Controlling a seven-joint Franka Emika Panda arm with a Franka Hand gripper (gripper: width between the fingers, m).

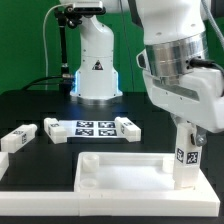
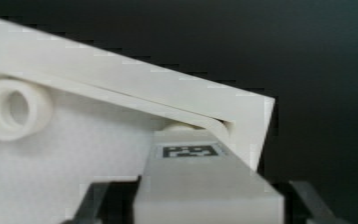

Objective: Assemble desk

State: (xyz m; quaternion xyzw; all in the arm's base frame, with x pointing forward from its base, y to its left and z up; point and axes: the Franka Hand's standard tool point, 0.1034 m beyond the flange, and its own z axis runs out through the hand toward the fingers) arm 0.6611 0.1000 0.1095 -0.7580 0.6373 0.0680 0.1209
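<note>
The white desk top [image 1: 120, 172] lies on the black table at the front, rim up. My gripper [image 1: 186, 128] is shut on a white block leg [image 1: 185, 155] with a black-and-white tag, held upright at the top's corner on the exterior view's right. In the wrist view the leg [image 2: 197, 180] sits between my fingers [image 2: 105, 200], its tagged end against the corner of the desk top [image 2: 105, 110], beside a round screw boss [image 2: 11, 108]. A second leg [image 1: 18, 138] lies on the table at the exterior view's left.
The marker board [image 1: 91, 127] lies flat behind the desk top. The robot's white base [image 1: 95, 65] stands at the back. A black stand [image 1: 65, 50] rises at the back on the exterior view's left.
</note>
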